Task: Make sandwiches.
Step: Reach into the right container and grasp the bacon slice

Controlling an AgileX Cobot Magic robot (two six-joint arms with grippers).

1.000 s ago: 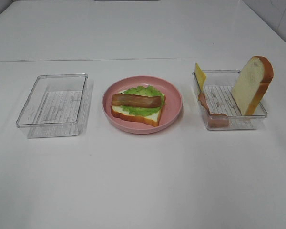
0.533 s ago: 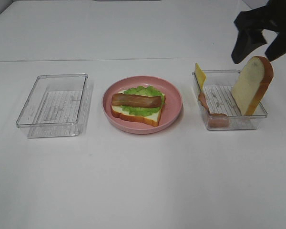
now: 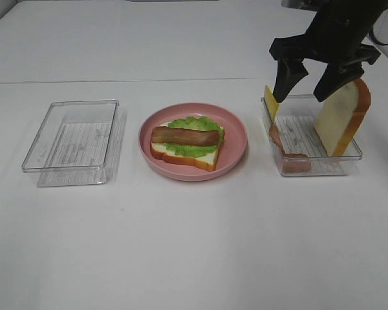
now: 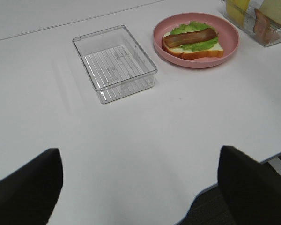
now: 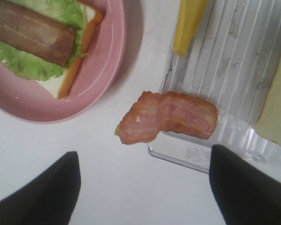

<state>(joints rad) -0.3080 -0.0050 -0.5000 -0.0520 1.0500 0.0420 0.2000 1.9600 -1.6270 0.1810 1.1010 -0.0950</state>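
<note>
My right pincer (image 3: 308,82) wide above tray (image 3: 323,168), bacon (image 5: 166,123) across its rim, sandwich (image 3: 184,145) on plate (image 3: 236,139), left pincer (image 4: 138,157) wide, empty.

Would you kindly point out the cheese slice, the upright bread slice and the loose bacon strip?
cheese slice (image 3: 271,103), exterior high view, its yellow face.
upright bread slice (image 3: 337,123), exterior high view, middle of its white face.
loose bacon strip (image 5: 171,119), right wrist view, its middle.

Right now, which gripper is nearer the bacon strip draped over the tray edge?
Right. The right gripper hovers open above the bacon strip; the left gripper is far away, beyond the pink plate.
</note>
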